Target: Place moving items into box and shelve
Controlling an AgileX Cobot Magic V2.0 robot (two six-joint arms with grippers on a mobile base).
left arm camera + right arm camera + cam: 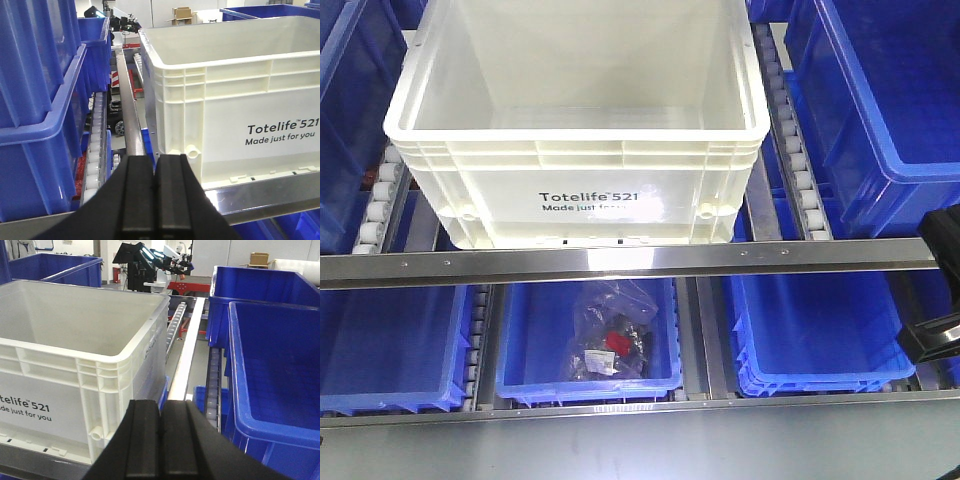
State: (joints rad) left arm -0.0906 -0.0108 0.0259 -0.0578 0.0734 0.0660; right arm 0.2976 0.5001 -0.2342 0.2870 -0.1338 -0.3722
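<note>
A large white ribbed plastic box (575, 120) sits on the upper level of a metal roller rack, its long printed side facing the front camera with black lettering that reads "Totelife 521 Made just for you". From the front view its inside walls look bare, and no items can be seen in the box in any view. The box rests just behind a long silver rail (620, 262) that runs across the rack. Strips of white rollers (798, 160) run along both sides of the box. Blue plastic bins (880, 110) stand on either side of it on the same level, and more blue bins fill the level below. The middle lower bin (588, 345) holds a crumpled clear plastic bag (610, 335) with dark and red bits inside. The left gripper (154, 200) hangs in front of the box's left corner, its two black fingers pressed flat together with nothing between them. The right gripper (160, 445) hangs before the box's right corner, likewise clenched and holding nothing.
</note>
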